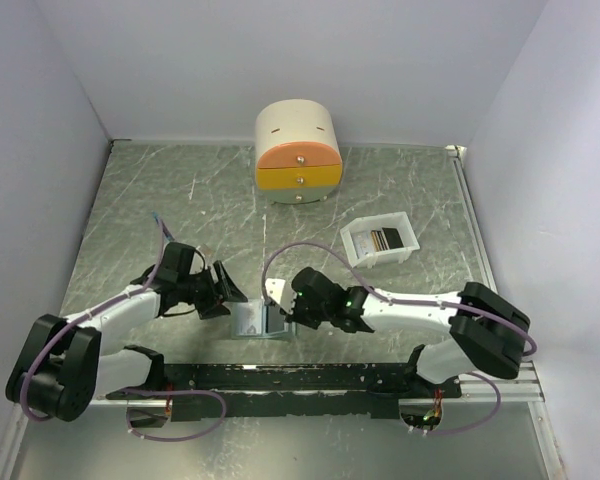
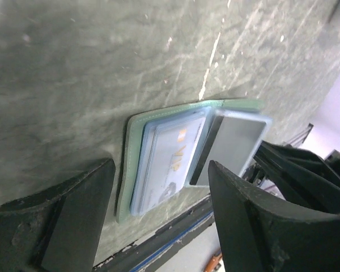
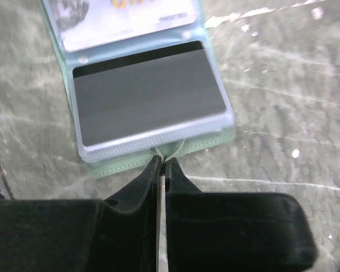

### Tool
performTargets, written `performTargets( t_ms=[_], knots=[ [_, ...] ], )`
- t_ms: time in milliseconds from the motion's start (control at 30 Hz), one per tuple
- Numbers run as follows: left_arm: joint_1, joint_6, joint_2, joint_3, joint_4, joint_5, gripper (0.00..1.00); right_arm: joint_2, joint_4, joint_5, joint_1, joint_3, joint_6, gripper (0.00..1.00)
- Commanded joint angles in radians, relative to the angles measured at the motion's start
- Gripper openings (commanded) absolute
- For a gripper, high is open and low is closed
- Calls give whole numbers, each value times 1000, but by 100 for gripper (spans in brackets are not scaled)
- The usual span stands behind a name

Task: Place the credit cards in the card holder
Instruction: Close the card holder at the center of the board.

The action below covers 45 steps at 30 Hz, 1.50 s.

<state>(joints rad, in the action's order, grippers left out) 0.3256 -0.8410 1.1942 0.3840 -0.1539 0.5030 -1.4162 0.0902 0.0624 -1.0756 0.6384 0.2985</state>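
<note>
Green-grey marbled tabletop (image 1: 160,210), white walls all round, and the action sat right down at the near edge. At six o'clock on the table the card holder (image 1: 257,320) lay open and flat, pale blue pockets facing up. The right gripper (image 3: 162,161) was clamped tight, fingertips pressed together right at the holder's green hem on its three o'clock side. They were touching it for sure, but whether they had actually nipped the hem, I couldn't tell. Just past those tips a dark grey card (image 3: 147,93) with a black stripe sat inside the nearer clear pocket. Beyond it a pale card (image 3: 124,17) with orange lettering filled the next pocket. Over at the holder's ten o'clock the left gripper (image 1: 228,290) hung just beside it, fingers spread wide, nothing held between them. Farther out, at two o'clock, a white tray (image 1: 388,259) held more credit cards (image 1: 382,240), dark with pale stripes. At twelve o'clock, against the back wall, stood the round cream-and-orange drawer box (image 1: 298,150).
</note>
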Motion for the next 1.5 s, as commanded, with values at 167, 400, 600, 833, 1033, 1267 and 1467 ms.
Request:
performTargets(
  t_ms=[167, 400, 600, 833, 1033, 1267, 1467],
  knots=[
    [-67, 42, -13, 49, -107, -97, 78, 89, -329, -76, -3, -77, -285, 0],
    [-71, 29, -20, 36, -99, -75, 80, 74, -567, -108, -2, -229, -396, 0],
    [-70, -30, -42, -41, 0, 35, 80, 77, -720, -85, -3, -309, -442, 0],
    [-70, -141, -37, -111, 185, 164, 80, 52, -773, -69, -3, -329, -444, 0],
    [-69, -278, -184, -137, 311, 226, 78, 33, -888, -40, -3, -364, -444, 0],
    [-42, -448, -233, -217, 586, 280, 71, -38, -1100, -21, -2, -410, -431, 0],
    [-14, -398, -167, -238, 631, 258, 64, -97, -1220, -17, -3, -434, -426, 0]
  ],
)
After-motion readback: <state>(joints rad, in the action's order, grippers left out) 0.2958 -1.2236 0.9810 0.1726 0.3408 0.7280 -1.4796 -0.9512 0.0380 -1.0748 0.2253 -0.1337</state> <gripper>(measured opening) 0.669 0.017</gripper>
